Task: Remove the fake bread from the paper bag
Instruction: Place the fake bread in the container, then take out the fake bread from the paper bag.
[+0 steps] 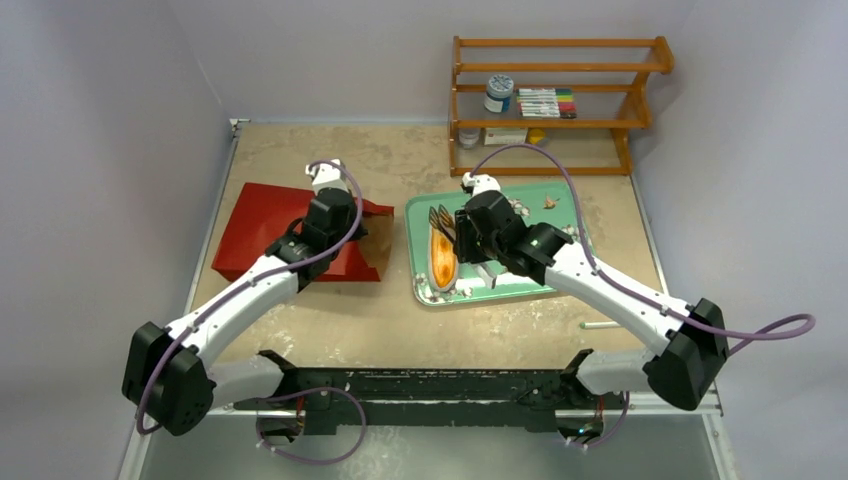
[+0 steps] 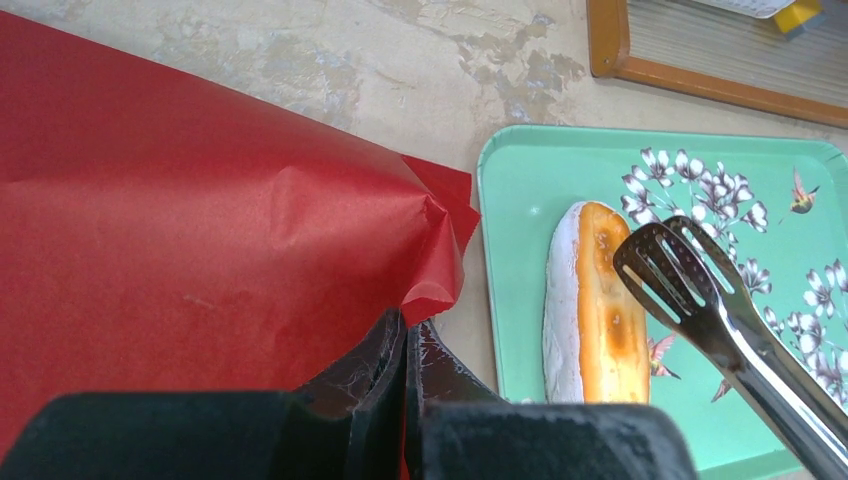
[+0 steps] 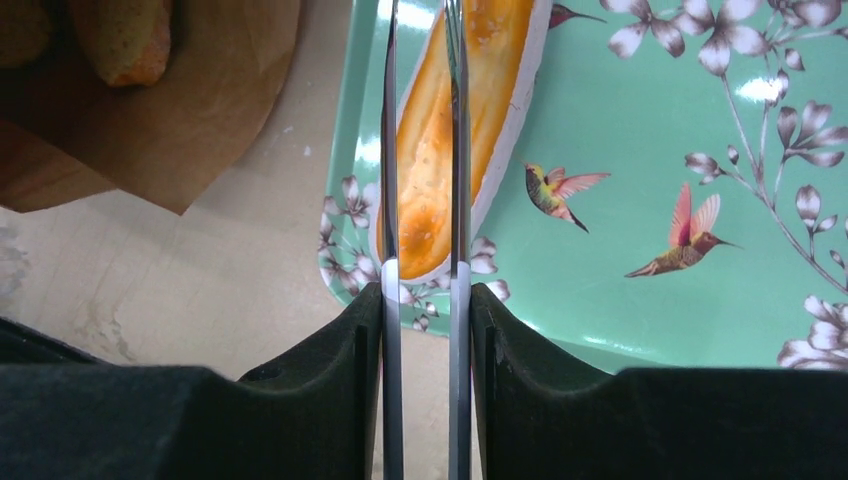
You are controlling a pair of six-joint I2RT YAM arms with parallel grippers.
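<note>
Crinkled red bag (image 2: 200, 220), long glazed loaf (image 2: 590, 320)

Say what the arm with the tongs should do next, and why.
Probably swing the silver metal tongs toward the glossy red paper bag: the long golden toy loaf lies on the green floral tray, another bread piece shows inside the bag, and the left tool pinches its edge.

Pale grey walls (image 1: 100, 100) hem in a mottled beige tabletop (image 1: 400, 160); a wooden shelf rack (image 1: 560, 68) stands at the back.
</note>
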